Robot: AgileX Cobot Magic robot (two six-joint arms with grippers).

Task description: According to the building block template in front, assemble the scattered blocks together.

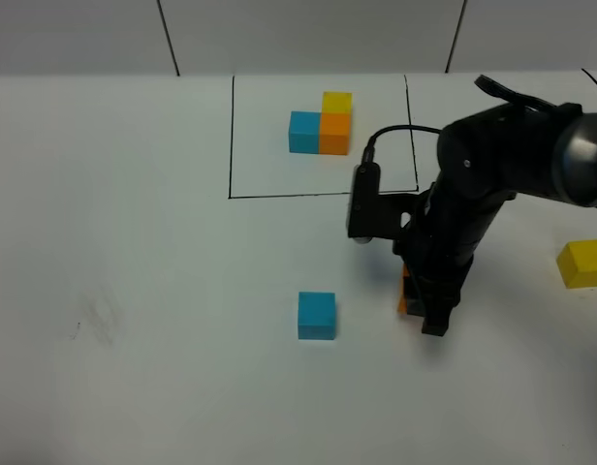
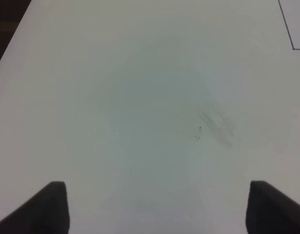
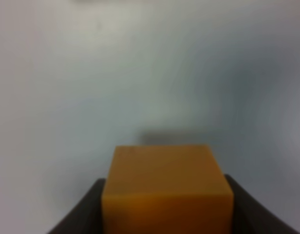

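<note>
Even, diffuse light on the white table (image 1: 134,291), with only a faint shadow under the arm (image 1: 473,194). The right wrist view is blurred throughout, the orange cube (image 3: 167,190) soft-edged with a dim shadow beyond it; the left wrist view is greyer and dimmer

arm (image 1: 502,165): my glossy black shell, grey band
cable (image 1: 400,130): my thin black loop
left tool (image 2: 155,209): my dark wedge tips
</note>
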